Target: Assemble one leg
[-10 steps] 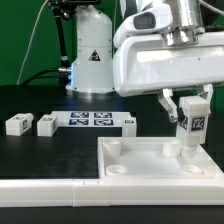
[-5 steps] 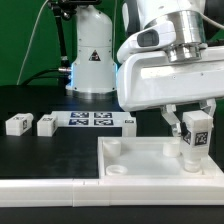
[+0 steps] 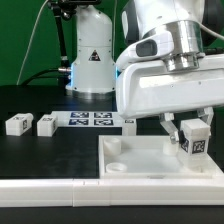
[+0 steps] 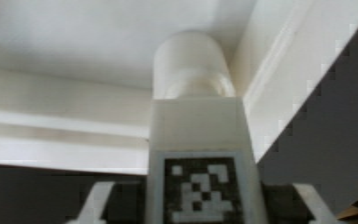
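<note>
My gripper is shut on a white leg with a black-and-white tag on its face. I hold it upright over the near right corner of the large white square tray-like piece. In the wrist view the leg runs away from the gripper, its rounded end over the tray's white corner. Two more legs lie on the black table at the exterior view's left. Whether the held leg touches the tray is hard to make out.
The marker board lies on the table behind the tray, with a small white block at its right end. A white robot base stands at the back. A white rail runs along the front edge.
The gripper with the leg has moved down and turned a little, and the arm body now covers more of the view. The loose legs have not moved.
</note>
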Tool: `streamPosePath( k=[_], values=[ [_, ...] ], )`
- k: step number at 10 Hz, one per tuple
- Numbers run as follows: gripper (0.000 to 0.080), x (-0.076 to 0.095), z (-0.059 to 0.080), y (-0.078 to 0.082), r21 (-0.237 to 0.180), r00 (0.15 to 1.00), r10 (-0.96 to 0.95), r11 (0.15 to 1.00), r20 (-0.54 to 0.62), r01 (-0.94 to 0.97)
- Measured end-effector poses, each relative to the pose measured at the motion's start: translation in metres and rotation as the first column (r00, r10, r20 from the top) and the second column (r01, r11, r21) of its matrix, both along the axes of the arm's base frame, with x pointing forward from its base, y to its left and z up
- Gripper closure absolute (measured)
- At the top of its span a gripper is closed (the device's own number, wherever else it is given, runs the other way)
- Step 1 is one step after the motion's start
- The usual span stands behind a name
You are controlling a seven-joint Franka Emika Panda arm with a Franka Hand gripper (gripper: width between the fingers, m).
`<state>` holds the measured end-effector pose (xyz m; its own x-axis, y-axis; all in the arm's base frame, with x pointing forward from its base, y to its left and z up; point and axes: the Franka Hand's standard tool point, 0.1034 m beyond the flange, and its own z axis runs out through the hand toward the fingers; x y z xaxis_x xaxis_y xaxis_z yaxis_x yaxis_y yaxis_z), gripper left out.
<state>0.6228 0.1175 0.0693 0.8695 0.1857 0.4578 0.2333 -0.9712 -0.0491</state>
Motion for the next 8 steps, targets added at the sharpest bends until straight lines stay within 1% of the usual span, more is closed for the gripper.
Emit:
streamPosePath(
  k=[3, 6, 7, 8],
  values=[
    [0.0509, 0.0073, -0.0003, 0.0001, 0.008, 0.996, -0.014, 1.0, 0.084, 0.013],
    [0.0489, 0.0083, -0.0001, 0.0001, 0.009, 0.995, -0.016, 1.0, 0.098, 0.015],
    [0.03, 0.0083, -0.0001, 0.0001, 0.009, 0.995, -0.016, 1.0, 0.098, 0.015],
    [0.03, 0.0083, -0.0001, 0.0001, 0.009, 0.995, -0.016, 1.0, 0.098, 0.015]
  ],
)
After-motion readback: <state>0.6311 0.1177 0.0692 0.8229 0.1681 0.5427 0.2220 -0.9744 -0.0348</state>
